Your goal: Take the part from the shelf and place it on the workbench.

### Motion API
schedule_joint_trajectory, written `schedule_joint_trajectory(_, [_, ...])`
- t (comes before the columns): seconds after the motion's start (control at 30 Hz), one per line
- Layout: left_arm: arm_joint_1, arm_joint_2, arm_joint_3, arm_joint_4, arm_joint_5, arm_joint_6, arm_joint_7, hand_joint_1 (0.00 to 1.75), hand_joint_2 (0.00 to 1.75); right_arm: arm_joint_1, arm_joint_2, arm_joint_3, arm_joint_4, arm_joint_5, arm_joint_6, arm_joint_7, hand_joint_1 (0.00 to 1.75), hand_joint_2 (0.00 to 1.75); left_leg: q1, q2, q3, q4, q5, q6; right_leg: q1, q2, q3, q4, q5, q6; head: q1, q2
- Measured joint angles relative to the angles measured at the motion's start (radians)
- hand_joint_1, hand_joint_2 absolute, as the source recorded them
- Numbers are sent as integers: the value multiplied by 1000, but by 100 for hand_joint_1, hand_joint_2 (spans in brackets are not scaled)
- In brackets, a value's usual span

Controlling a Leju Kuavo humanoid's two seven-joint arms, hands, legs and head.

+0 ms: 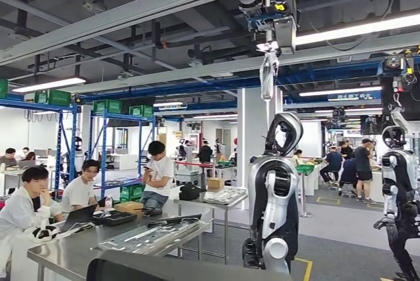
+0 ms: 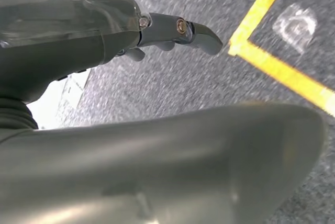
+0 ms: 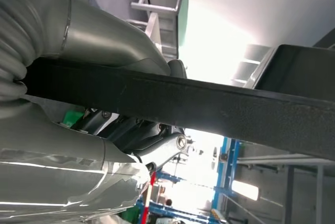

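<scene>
Fingers (image 2: 197, 31) of the left hand (image 2: 79, 25): close together and slightly curled, nothing held; grey floor (image 2: 178, 88) and a yellow line (image 2: 276, 67) are seen beyond the fingertips.

Right hand (image 3: 118, 51): clasped on the part (image 3: 221, 106), a long flat black piece. Its edge is clamped between the thumb on one face and the darker fingers (image 3: 166, 148) on the other, and it runs on well past the fingertips. The same dark piece (image 1: 188, 270) is taken to be the shape low in the head view.

Step in hand, as judged: carriage of the part; placing not yet done.

Next move, as judged: the steel workbench (image 1: 74, 251) is to be approached, the part brought level over a bare stretch, lowered flat, and only then released.
</scene>
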Motion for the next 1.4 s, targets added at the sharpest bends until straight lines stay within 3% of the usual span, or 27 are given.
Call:
schedule_joint_trajectory(0.07, [4,-1,0,0,-3,0,-4,0,175,0,2,0,-5,0,-1,1,175,175,-1,26,-13,22,-18,-8,-2,-22,3,-8,5,-10,0,0])
schedule_joint_trajectory(0.1, [3,-1,0,0,-4,-1,-6,0,175,0,3,0,-8,-1,-1,1,175,175,-2,49,-31,60,-43,-11,-4,-35,4,-12,7,-15,0,0])
schedule_joint_trajectory(0.17, [-2,-1,0,0,-6,-2,-11,0,175,0,3,0,-10,-1,-2,3,175,175,0,83,-89,185,-106,-18,-3,-62,4,-12,7,-19,0,0])
schedule_joint_trajectory(0.23, [-4,-2,0,0,-7,-4,-13,0,175,0,3,1,-10,-2,-2,6,175,175,6,92,-129,274,-131,-25,-3,-88,4,-12,5,-18,0,0])
schedule_joint_trajectory(0.27, [-3,-2,0,0,-7,-4,-14,0,175,0,3,1,-10,-2,-2,7,175,175,10,97,-123,267,-117,-28,-3,-99,5,-12,4,-16,0,0])
schedule_joint_trajectory(0.3, [-2,-2,0,0,-7,-4,-14,0,175,0,3,2,-10,-3,-2,7,175,175,14,104,-99,223,-90,-31,-4,-110,6,-11,1,-13,0,0])
schedule_joint_trajectory(0.37, [-3,-2,0,0,-7,-4,-14,0,175,-1,4,2,-11,-5,-2,8,175,175,14,144,-29,92,-35,-37,-2,-128,10,-7,-6,-2,0,0])
schedule_joint_trajectory(0.43, [-8,-4,0,0,-8,-4,-15,0,175,-4,4,2,-12,-9,-1,10,175,175,9,176,3,22,-18,-28,4,-143,11,-1,-13,11,0,0])
schedule_joint_trajectory(0.47, [-8,-6,0,0,-8,-4,-16,0,175,-5,4,2,-12,-12,-1,11,175,175,4,177,1,18,-21,-20,6,-152,12,-1,-15,15,-1,0])
schedule_joint_trajectory(0.53, [-4,-6,1,0,-8,-4,-16,0,175,-6,4,2,-12,-16,-1,12,175,175,1,157,-3,17,-20,-3,2,-164,15,-1,-20,24,-1,0])
schedule_joint_trajectory(0.6, [-1,-6,2,0,-9,-4,-15,0,175,-8,4,2,-12,-19,-1,13,175,175,0,138,-3,15,-18,9,-3,-135,0,39,-53,30,-1,0])
schedule_joint_trajectory(0.67, [-6,-6,4,0,-10,-4,-14,0,175,-11,4,2,-11,-21,-1,14,175,175,-3,117,-3,15,-17,19,-4,-89,-55,158,-115,28,-1,0])
schedule_joint_trajectory(0.73, [-11,-6,6,0,-10,-4,-14,0,175,-11,3,1,-9,-24,0,17,175,175,-10,93,-2,15,-17,24,-1,-70,-117,275,-149,20,-1,0])
schedule_joint_trajectory(0.77, [-11,-6,6,0,-11,-4,-13,0,175,-11,3,1,-8,-26,1,19,175,175,-14,80,-1,15,-17,26,3,-66,-129,289,-139,14,-1,0])
schedule_joint_trajectory(0.8, [-10,-7,7,0,-12,-4,-12,0,175,-12,3,1,-7,-28,2,21,175,175,-17,66,1,15,-17,27,8,-61,-122,260,-108,6,-1,0])
schedule_joint_trajectory(0.9, [-10,-12,10,0,-14,-4,-10,0,175,-19,3,0,-7,-35,7,24,175,175,-19,30,5,15,-16,28,22,-10,-51,76,3,-23,-1,0])
schedule_joint_trajectory(0.97, [-11,-16,13,0,-14,-4,-9,0,175,-22,3,0,-8,-36,9,25,175,175,-13,12,0,14,-13,24,26,9,-33,29,18,-31,-1,1])
schedule_joint_trajectory(1.03, [-7,-16,14,0,-14,-5,-9,0,175,-25,4,-1,-8,-37,9,26,175,175,-10,-1,-4,11,-9,17,26,-9,-24,8,21,-31,-2,1])
schedule_joint_trajectory(1.1, [-3,-18,15,0,-14,-6,-9,0,175,-29,8,-1,-8,-39,10,27,175,175,-14,26,-16,33,-29,8,20,-31,-11,-20,26,-32,-2,1])
schedule_joint_trajectory(1.17, [-7,-19,15,0,-14,-6,-10,0,175,-30,11,-1,-7,-39,11,27,175,175,-11,72,-61,129,-85,-4,17,-55,-5,-32,29,-32,-2,0])
schedule_joint_trajectory(1.2, [-9,-19,15,0,-14,-6,-11,0,175,-30,11,0,-7,-40,11,28,175,175,-7,84,-92,193,-114,-11,17,-69,-5,-32,28,-32,-2,0])
schedule_joint_trajectory(1.27, [-11,-20,15,0,-14,-6,-13,0,175,-28,11,0,-5,-40,14,31,175,175,5,95,-124,261,-127,-25,15,-93,-5,-30,25,-28,-2,0])
schedule_joint_trajectory(1.3, [-9,-20,15,0,-14,-6,-14,0,175,-28,11,0,-4,-40,15,31,175,175,11,100,-114,241,-107,-31,12,-103,-4,-29,23,-24,-2,0])
schedule_joint_trajectory(1.37, [-8,-20,15,0,-15,-6,-16,0,175,-30,11,0,-3,-40,16,32,175,175,20,129,-49,118,-45,-46,8,-122,-1,-22,14,-11,-2,0])
schedule_joint_trajectory(1.4, [-10,-22,15,0,-15,-6,-17,0,175,-31,10,0,-3,-41,16,33,175,175,20,145,-20,61,-24,-46,9,-130,0,-17,9,-3,-2,0])
